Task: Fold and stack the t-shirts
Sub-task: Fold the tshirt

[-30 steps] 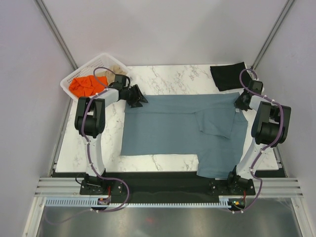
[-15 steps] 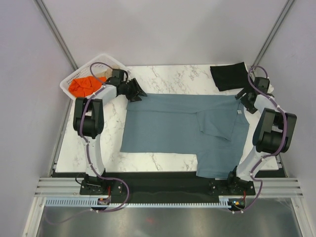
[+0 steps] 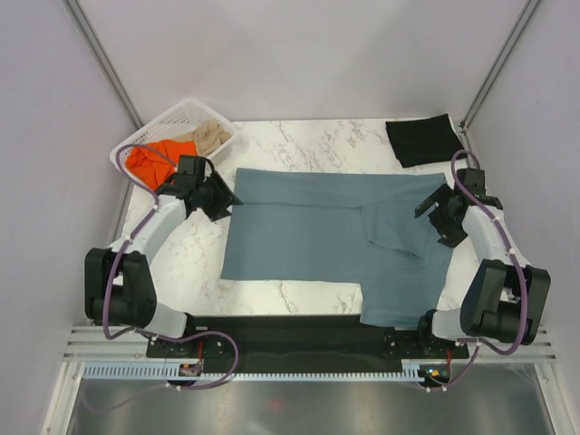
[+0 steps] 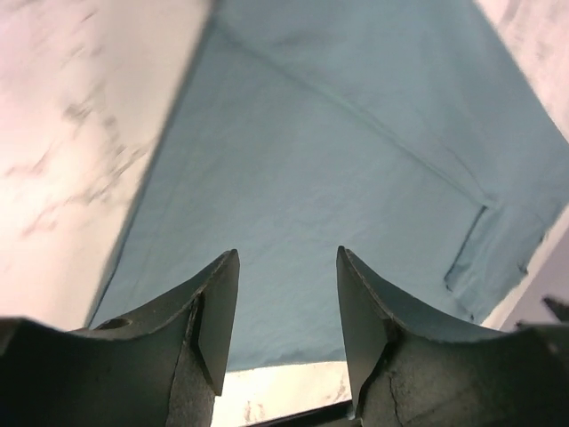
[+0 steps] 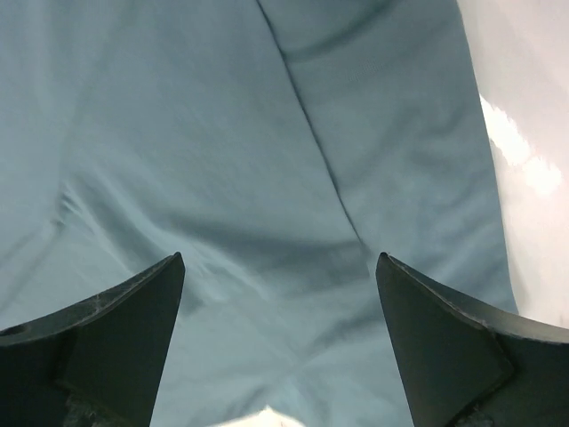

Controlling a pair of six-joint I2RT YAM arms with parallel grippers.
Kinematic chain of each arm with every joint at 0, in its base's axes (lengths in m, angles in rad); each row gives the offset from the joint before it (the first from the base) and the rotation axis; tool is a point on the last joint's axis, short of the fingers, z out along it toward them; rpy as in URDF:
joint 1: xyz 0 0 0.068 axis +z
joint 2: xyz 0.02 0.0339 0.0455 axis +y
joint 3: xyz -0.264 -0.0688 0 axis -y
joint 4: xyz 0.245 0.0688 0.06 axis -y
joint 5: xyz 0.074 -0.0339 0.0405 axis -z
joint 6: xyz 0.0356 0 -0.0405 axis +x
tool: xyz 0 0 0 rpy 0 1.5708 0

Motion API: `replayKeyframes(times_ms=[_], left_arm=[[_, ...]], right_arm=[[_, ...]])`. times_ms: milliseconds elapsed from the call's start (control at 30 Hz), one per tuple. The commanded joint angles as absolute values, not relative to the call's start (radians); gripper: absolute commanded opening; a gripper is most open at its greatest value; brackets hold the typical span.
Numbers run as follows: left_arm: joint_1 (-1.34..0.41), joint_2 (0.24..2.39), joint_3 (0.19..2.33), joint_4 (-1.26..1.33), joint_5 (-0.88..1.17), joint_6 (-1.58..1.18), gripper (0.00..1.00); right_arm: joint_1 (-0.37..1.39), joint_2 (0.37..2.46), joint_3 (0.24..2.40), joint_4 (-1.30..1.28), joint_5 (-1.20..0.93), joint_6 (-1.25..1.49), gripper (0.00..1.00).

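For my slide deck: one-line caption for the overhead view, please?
Left end effector and right end effector, both open, flank a blue-grey t-shirt lying on the marble table.

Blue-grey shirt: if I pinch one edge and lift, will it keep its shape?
Probably not: the blue-grey shirt lies flat with soft creases and a folded-over sleeve, so likely floppy. Looks thin, probably light; a push may bunch it.

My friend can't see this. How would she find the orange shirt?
Go to the far left corner of the marble table, where a white basket sits. The orange shirt lies crumpled inside beside a beige one, the only bright cloth there.
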State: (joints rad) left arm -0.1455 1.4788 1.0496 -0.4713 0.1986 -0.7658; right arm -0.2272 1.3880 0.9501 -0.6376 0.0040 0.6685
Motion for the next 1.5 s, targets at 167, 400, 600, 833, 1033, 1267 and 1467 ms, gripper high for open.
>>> replayKeyframes(times_ms=[167,400,600,833,1033,1267,1467], left_arm=[[-0.137,1.356,0.919,-0.831,0.04,-1.118,0.54],[-0.137,1.341,0.726,-0.842,0.137,-1.308,0.51],[-0.149,1.335,0.701,-0.844,0.051,-1.37,0.53],[-0.172,1.35,0.672,-0.844,0.051,-1.37,0.53],[-0.175,1.359,0.706,-0.844,-0.069,-1.456,0.5],[-0.173,1.358,0.698,-0.838,-0.1,-1.44,0.19],[-0.179,1.355,0.707,-0.822,-0.097,-1.436,0.02]], right_arm=[[-0.23,1.235,0.836,-0.844,-0.038,0.722,0.91],[-0.229,1.129,0.81,-0.862,-0.034,0.745,0.9],[-0.227,1.069,0.764,-0.906,-0.026,0.827,0.83],[-0.224,0.925,0.64,-0.979,0.037,0.972,0.81],[-0.225,0.939,0.531,-0.922,0.074,1.04,0.79],[-0.225,0.917,0.447,-0.782,0.09,1.035,0.63],[-0.225,0.899,0.379,-0.739,0.081,1.029,0.0]])
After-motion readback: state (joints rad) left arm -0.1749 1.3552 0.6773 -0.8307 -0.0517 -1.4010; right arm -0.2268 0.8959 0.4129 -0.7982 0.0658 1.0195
